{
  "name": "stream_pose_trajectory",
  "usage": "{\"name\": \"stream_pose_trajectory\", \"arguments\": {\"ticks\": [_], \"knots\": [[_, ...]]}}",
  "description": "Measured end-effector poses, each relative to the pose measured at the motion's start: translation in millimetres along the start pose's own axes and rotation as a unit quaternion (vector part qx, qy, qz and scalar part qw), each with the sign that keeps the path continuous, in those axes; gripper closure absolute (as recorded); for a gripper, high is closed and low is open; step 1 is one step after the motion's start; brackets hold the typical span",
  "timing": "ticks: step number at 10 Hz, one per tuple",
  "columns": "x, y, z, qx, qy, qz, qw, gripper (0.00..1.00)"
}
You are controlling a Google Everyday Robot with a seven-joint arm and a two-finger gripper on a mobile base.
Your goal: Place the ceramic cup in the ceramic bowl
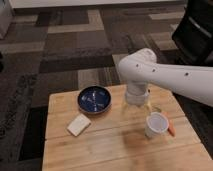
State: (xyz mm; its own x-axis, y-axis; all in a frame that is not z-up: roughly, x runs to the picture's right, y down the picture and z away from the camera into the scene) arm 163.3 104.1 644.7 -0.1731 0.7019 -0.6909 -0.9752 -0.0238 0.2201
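Hanging fingers-down over the wooden table [100, 150], my gripper [145, 108] is spread and empty. The ceramic cup [156, 125] stands upright, mouth up, just in front of it toward picture-right. The ceramic bowl [94, 99] sits apart toward picture-left. My arm [170, 75] reaches in from picture-right, wrist bent downward.

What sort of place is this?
Probably an office or lab: grey carpet tiles, what looks like a dark chair at upper right. The gripper hangs over the wooden table beside the ceramic cup.
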Motion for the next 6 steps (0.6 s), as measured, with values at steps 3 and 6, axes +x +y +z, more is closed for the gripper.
{"name": "stream_pose_trajectory", "arguments": {"ticks": [3,6], "knots": [[-0.2,1.6,-0.4,0.000,0.000,-0.002,1.0000,0.35],[-0.2,1.2,-0.2,0.000,0.000,-0.001,1.0000,0.35]]}}
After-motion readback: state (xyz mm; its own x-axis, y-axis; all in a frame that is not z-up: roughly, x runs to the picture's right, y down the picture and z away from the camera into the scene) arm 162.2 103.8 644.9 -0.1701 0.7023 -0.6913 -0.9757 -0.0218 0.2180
